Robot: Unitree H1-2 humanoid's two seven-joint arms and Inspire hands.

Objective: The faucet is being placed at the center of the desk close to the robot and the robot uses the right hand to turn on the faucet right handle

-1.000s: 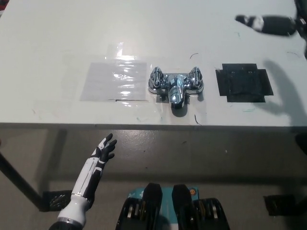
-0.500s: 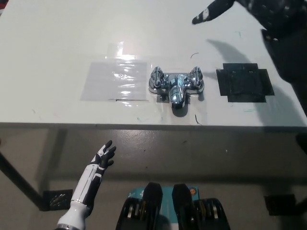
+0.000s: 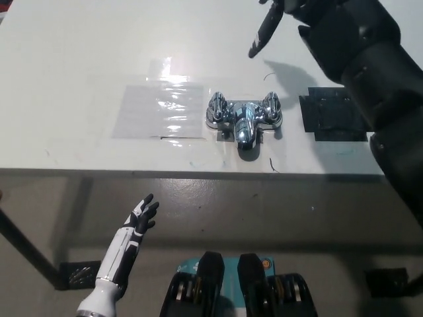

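A chrome faucet [image 3: 242, 119] stands near the front edge of the white desk [image 3: 79, 59], its spout pointing toward me and a handle on each side. Its right handle [image 3: 271, 107] is untouched. My black right hand [image 3: 291, 20] hovers open above and behind that handle, fingers spread and pointing left, with the forearm filling the upper right of the head view. My white left hand [image 3: 142, 214] rests open below the desk's front edge at lower left.
A clear taped plastic sheet [image 3: 158, 109] lies left of the faucet. A black taped square [image 3: 334, 113] lies to its right, partly covered by my right arm. The desk's front edge [image 3: 198, 173] runs across the middle.
My right arm has swung in from the far upper right, leftward and nearer, so it now looms large over the black square. The left hand has sunk a little.
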